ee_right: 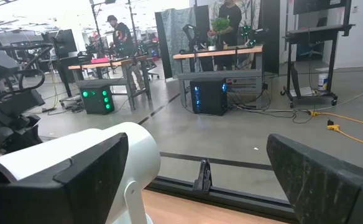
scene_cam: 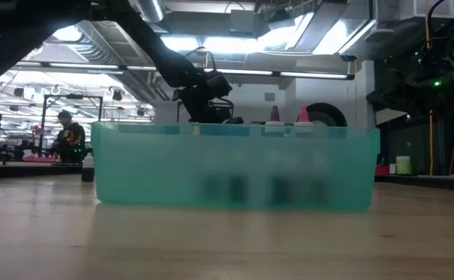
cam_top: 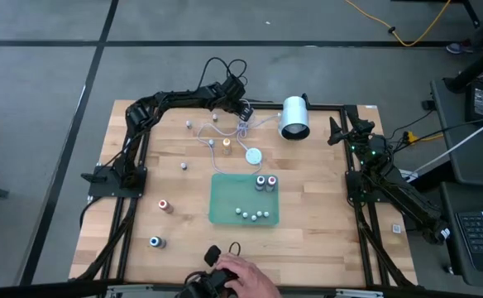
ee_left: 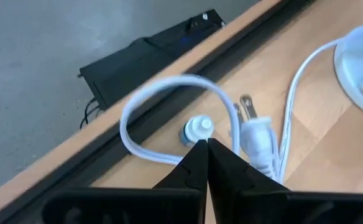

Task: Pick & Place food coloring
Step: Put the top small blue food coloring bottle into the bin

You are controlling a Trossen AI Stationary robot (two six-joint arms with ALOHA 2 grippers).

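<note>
Hovering at the tabletop's (cam_top: 324,223) far edge, the left gripper (ee_left: 205,149) is showing closed fingers just above a small white-capped bottle (ee_left: 198,129) ringed by a white cable (ee_left: 169,87). Closed fingers risk tipping it or snagging that loop. Other food coloring bottles are standing in the green tray (cam_top: 225,207). The right gripper (cam_top: 341,131) is waiting wide open, empty, beside the white cylinder (cam_top: 294,117).

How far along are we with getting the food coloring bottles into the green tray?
Partly done. The green tray already holds two bottles at its far edge and several small ones near its front. In hand: the left gripper, shut, hangs by a white-capped bottle beside the plug, holding nothing. Left: the red-topped, blue-topped, orange and several small white-capped bottles on the table. The right gripper waits, open.
</note>
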